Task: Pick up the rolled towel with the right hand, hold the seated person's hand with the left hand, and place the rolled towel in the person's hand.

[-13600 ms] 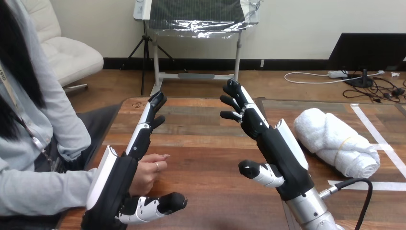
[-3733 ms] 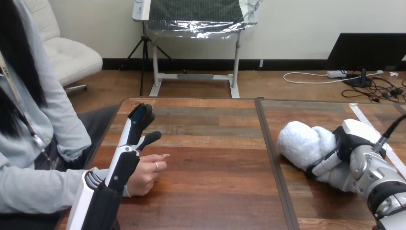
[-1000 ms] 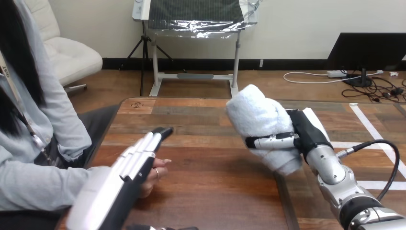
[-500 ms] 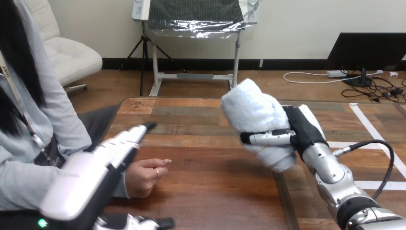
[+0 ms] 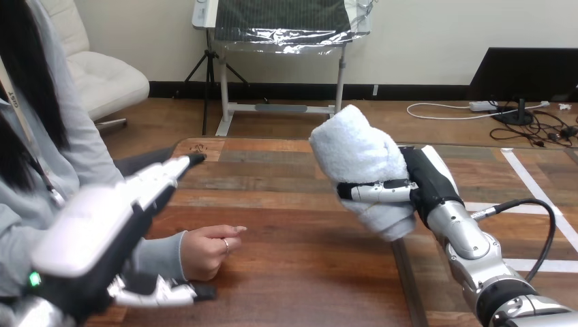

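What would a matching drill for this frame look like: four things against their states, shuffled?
Column A
1. rolled towel
2. left hand
3. right hand
4. person's hand

Column B
a. resting on the table, loosely curled
b. fingers straight, holding nothing
c. held in the air, clear of the table
d. fingers curled round the rolled towel

Pairs: 1-c, 2-b, 3-d, 4-a

Wooden table (image 5: 300, 272) under the person's hand (image 5: 204, 252)
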